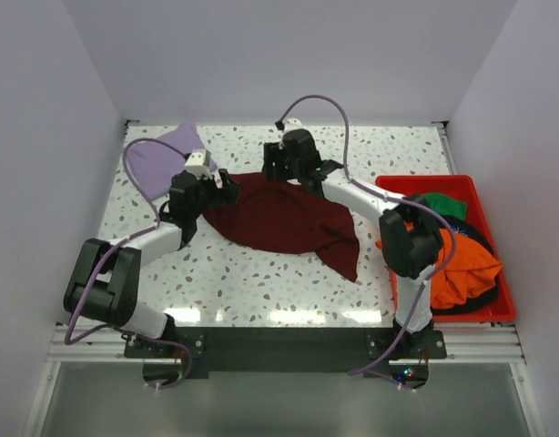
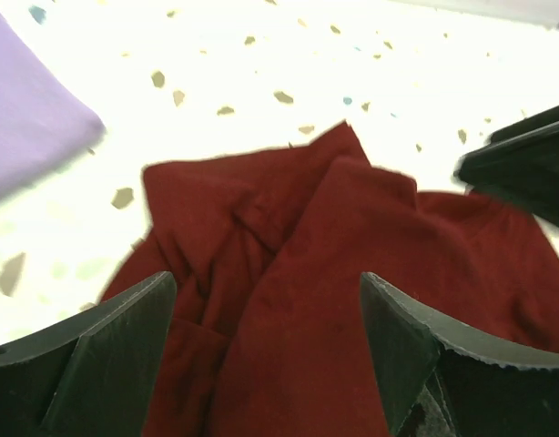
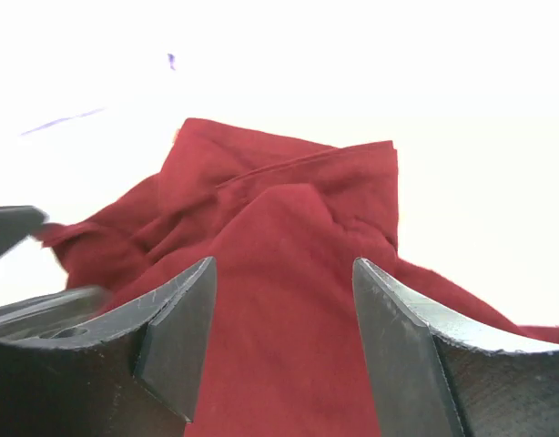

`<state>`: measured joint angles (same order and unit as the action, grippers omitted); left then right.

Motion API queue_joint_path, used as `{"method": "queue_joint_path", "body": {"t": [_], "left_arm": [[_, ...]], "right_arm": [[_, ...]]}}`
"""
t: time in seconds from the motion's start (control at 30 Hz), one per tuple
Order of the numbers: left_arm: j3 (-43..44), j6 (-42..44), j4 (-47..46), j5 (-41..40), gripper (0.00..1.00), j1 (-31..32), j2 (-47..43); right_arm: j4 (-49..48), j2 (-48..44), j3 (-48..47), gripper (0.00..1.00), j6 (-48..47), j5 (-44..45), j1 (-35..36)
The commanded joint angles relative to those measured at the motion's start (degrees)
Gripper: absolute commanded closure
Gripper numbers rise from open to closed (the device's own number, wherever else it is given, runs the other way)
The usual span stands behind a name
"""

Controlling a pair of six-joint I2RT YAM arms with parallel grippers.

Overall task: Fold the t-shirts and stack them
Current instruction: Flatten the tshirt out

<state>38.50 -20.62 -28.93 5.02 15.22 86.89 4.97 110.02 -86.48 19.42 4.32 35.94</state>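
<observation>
Maroon tee [image 1: 289, 223]: plain cloth, no readable print in any view.
Lavender tee [image 1: 161, 159]: nothing legible.
Bin [image 1: 416, 180]: no label or number legible.
Table [image 1: 261, 282]: speckled pattern only, no markings to read.
</observation>
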Motion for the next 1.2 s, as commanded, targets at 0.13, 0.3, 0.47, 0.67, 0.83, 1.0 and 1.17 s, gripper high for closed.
{"method": "queue_joint_path", "body": {"t": [0.13, 0.3, 0.47, 0.67, 0.83, 1.0, 1.17], "left_arm": [[-3.6, -4.3, -4.2, 0.9, 0.12, -5.0, -5.3], [-4.2, -4.9, -4.2, -0.3, 0.11, -5.7, -5.8], [-4.7, -5.2, -4.3, -0.4, 0.11, -6.2, -5.8], [-5.5, -5.6, -4.2, -0.9, 0.11, -6.4, -6.5], [-6.2, -5.6, -3.6, -2.9, 0.11, -6.4, -7.4], [-6.6, -5.6, -3.5, -3.9, 0.11, -6.4, -8.1], [-6.2, -5.0, -3.9, -4.8, 0.12, -6.1, -5.9]], "right_arm": [[3.6, 13.2, -11.3, 0.34, -1.1, -0.2, -0.1], [4.4, 17.5, -13.3, 0.37, -0.8, -0.5, -0.3], [4.3, 16.8, -13.2, 0.77, -1.4, -2.2, -0.8], [4.8, 12.0, -12.8, 1.0, -2.4, -3.7, -3.0], [4.1, -1.9, -6.7, 1.0, -4.7, 0.2, -4.0], [2.7, -18.5, 6.8, 1.0, -6.4, 6.2, -4.0], [3.2, -32.9, 22.0, 1.0, -4.5, 14.0, -4.0]]}}
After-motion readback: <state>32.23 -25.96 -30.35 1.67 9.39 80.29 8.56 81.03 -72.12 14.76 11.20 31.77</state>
